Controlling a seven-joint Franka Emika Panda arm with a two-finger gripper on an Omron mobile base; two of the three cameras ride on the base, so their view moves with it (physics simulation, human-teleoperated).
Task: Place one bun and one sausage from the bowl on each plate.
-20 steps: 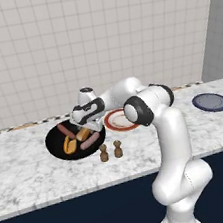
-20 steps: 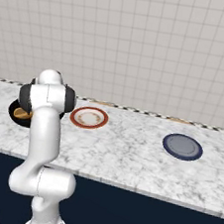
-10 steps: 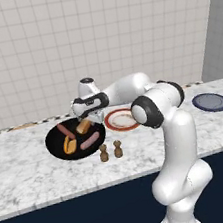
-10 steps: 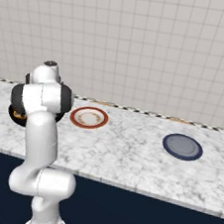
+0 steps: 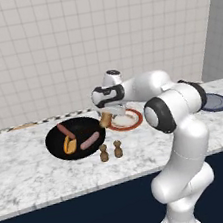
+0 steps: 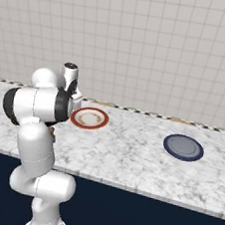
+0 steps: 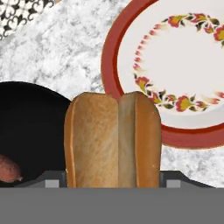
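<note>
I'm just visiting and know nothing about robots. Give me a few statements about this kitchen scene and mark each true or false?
1. The gripper holds a bun. True.
2. The white plate with the red-brown rim already has a sausage on it. False: it has no food on it.
3. The black bowl holds two sausages and another bun. True.
4. The dark blue plate carries a bun. False: nothing lies on it.
5. Two small brown shakers stand on the counter in front of the bowl. True.
</note>
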